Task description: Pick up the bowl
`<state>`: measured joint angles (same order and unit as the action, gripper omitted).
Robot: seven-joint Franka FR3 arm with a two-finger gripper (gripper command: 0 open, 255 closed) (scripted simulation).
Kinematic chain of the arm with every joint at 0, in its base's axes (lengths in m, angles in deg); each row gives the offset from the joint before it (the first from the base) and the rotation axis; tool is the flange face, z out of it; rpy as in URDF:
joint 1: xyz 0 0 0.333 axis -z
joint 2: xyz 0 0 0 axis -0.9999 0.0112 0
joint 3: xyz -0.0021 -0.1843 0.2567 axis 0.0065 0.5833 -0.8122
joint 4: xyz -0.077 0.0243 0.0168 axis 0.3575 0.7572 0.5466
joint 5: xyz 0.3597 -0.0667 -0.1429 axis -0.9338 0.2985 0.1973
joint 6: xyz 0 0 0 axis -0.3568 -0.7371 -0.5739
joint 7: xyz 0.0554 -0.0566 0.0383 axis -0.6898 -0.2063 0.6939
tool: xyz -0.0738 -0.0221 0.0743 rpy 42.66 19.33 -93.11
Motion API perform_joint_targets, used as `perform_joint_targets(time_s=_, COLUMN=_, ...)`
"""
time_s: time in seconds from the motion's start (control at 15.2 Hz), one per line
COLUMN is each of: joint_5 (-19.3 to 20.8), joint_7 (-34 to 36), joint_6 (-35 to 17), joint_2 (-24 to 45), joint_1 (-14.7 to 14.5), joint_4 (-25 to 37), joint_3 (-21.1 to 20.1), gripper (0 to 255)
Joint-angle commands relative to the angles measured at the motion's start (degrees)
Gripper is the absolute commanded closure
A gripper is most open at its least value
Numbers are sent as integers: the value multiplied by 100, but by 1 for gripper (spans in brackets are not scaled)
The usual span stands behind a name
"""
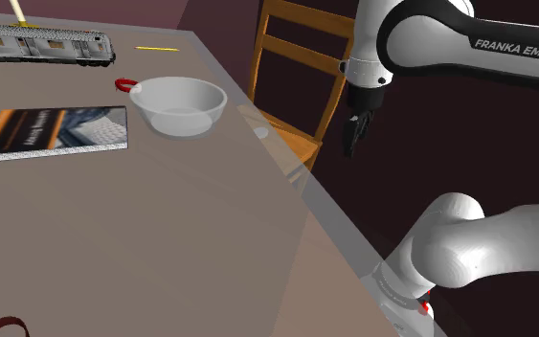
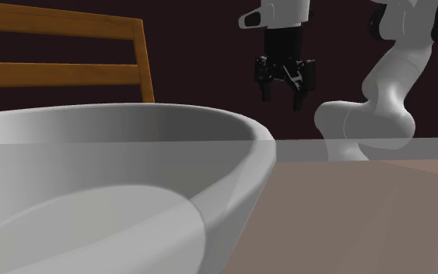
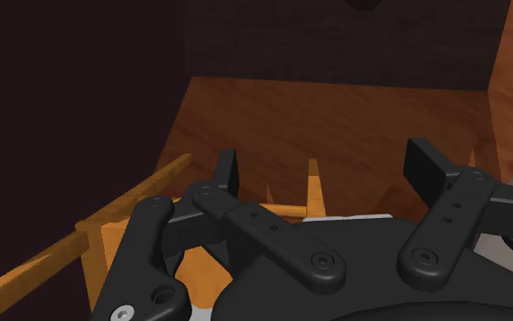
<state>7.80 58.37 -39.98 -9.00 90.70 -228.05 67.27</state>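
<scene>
Bowl (image 1: 178, 105) sits apart from the open, empty tool (image 2: 282, 92).

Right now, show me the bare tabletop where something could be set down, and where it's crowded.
Free: the wide table stretch from book and bowl to the shoulder view's bottom edge. Narrower: between bowl and the edge by the chair. Crowded: the far end, around train and red ring.

White arm (image 1: 420, 38) held high, gripper (image 2: 284, 90) pointing down, fingers (image 3: 228, 171) apart
</scene>
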Motion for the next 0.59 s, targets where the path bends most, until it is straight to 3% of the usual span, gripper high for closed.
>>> perform_joint_targets(time_s=0.0, joint_5=0, joint_7=0, joint_6=0, joint_2=0, joint_1=0, joint_4=0, joint_3=0, gripper=0)
perform_joint_targets(time_s=0.53, joint_5=-739, joint_7=402, joint_6=-817, joint_2=1461, joint_1=-112, joint_4=962, joint_3=-61, gripper=0)
